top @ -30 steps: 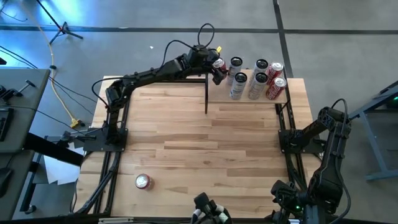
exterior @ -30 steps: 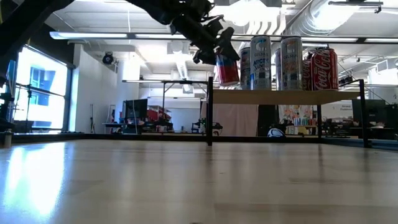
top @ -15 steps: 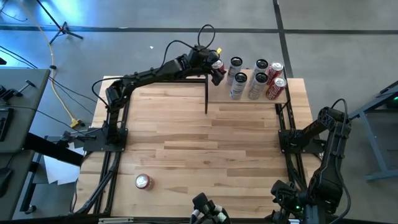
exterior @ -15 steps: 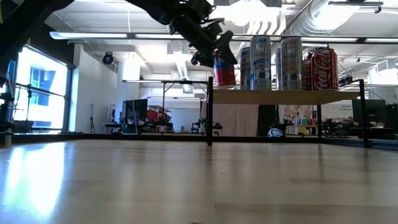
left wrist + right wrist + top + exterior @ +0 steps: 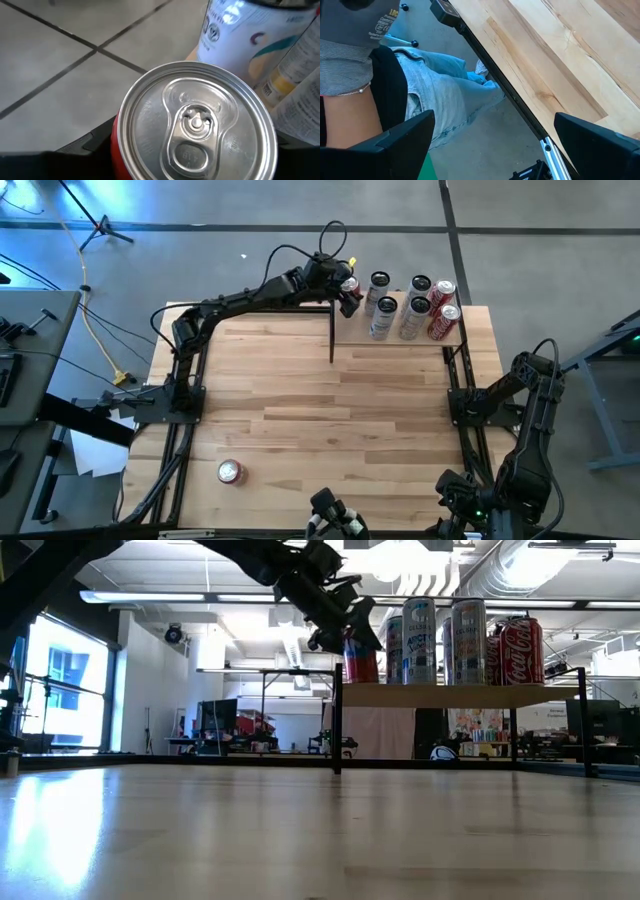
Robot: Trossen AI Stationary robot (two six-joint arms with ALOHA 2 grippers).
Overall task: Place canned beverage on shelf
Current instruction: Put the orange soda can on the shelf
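Striped wooden surface [image 5: 330, 420], bright workshop beyond it, concrete floor all round.

Red can [image 5: 361, 658] sitting at the left end of the shelf [image 5: 460, 695], at about 12 o'clock on the surface; base looking level with the board or touching it, contact not certain from the low view. Clamped by the left tool [image 5: 347, 287], fingers part-way shut around the can's sides, pull-tab top [image 5: 196, 125] filling the wrist view. Just beside it, toward 3 o'clock, six more cans: silver ones [image 5: 381, 302] and two red cola cans [image 5: 444, 308], the nearest silver can [image 5: 250, 35] very close to the held one.

To finish well: lower until the base rests flat on the board, keeping the can upright and clear of the shelf's edge post [image 5: 338, 720]. Avoid drifting toward 3 o'clock, or risk knocking the neighbouring can. Open only once the weight is taken by the shelf, then back out toward 9 o'clock without brushing the can.

One spare red can [image 5: 230, 471] lying well apart near 7 o'clock. Right tool [image 5: 490, 140] parked off the edge near 5 o'clock, fingers spread wide, holding nothing; a person in jeans [image 5: 435, 95] seated beyond it.
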